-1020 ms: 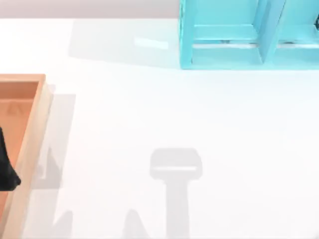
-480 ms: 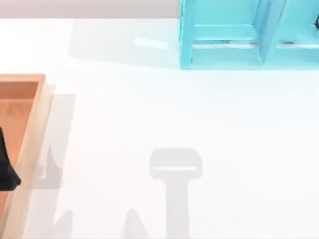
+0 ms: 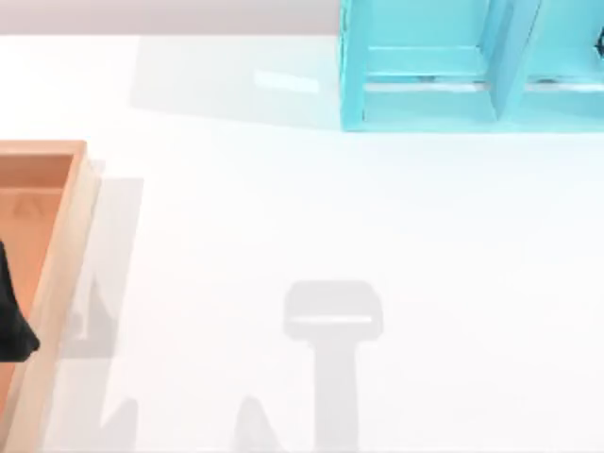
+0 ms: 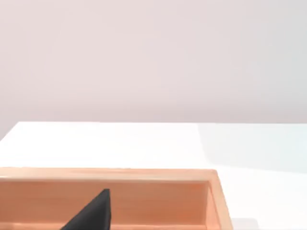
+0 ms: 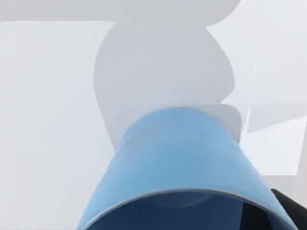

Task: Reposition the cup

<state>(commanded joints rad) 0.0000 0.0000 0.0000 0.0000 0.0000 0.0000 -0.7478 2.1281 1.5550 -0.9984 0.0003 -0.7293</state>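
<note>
The cup (image 5: 182,163) before my right wrist camera is plain light blue, darker blue inside its mouth. My worktop (image 3: 330,217) is plain white. At its left sits a light orange-tan wooden tray (image 3: 58,255); at the far right, a turquoise shelf unit (image 3: 425,66). My left end effector (image 3: 11,321) is black.

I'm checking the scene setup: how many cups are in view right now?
1. A blue cup shows close up in the right wrist view, above the white table. More could sit beyond the views' edges.
</note>
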